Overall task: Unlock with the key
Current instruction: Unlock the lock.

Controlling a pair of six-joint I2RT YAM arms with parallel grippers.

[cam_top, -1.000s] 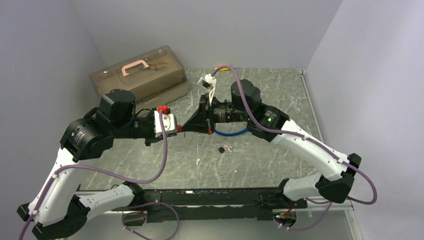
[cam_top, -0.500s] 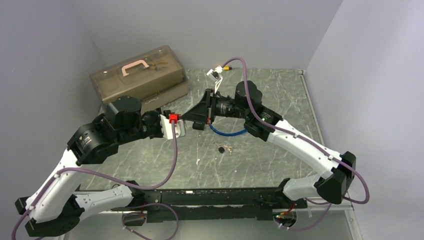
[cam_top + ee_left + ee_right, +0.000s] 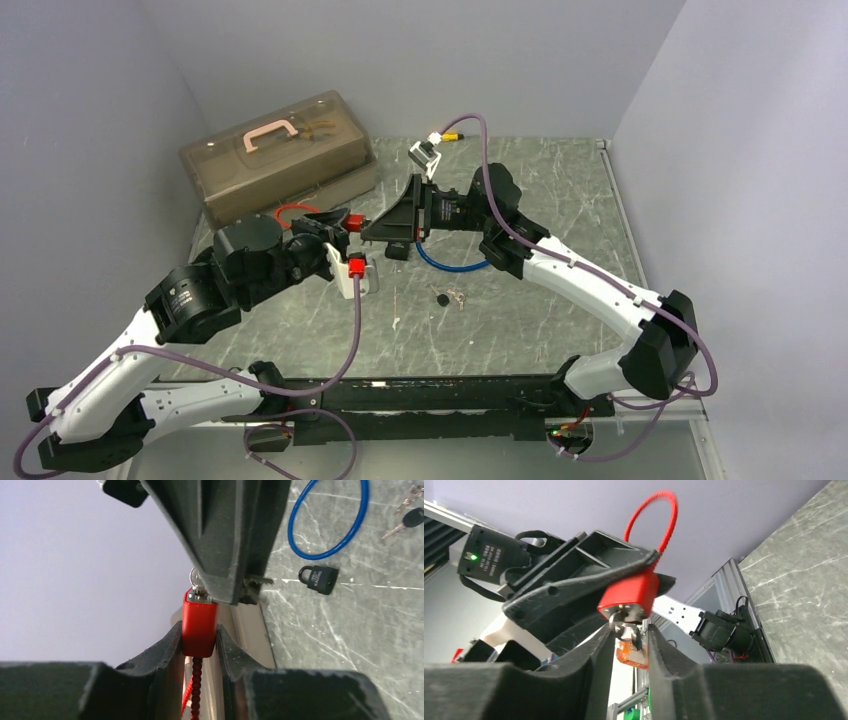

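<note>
A red padlock (image 3: 352, 220) with a red cable shackle (image 3: 659, 515) hangs in mid-air over the table. My left gripper (image 3: 199, 630) is shut on its body (image 3: 199, 625), and the cable runs back between the fingers. A silver key (image 3: 626, 625) sticks out of the lock's bottom face (image 3: 631, 592). My right gripper (image 3: 626, 632) faces the lock head-on, its jaws standing a little apart on either side of the key's head, with a gap showing. In the top view the two grippers (image 3: 340, 225) (image 3: 372, 228) meet tip to tip.
On the table lie a blue cable loop (image 3: 455, 265) with a black padlock (image 3: 318, 579) and a loose bunch of keys (image 3: 447, 297). A brown translucent toolbox (image 3: 280, 155) stands at the back left. Walls close in on the left, back and right.
Both arms have shifted the lock a little toward the back. The left wrist has turned, so the red cable now shows. My right jaws have parted off the key's head.
</note>
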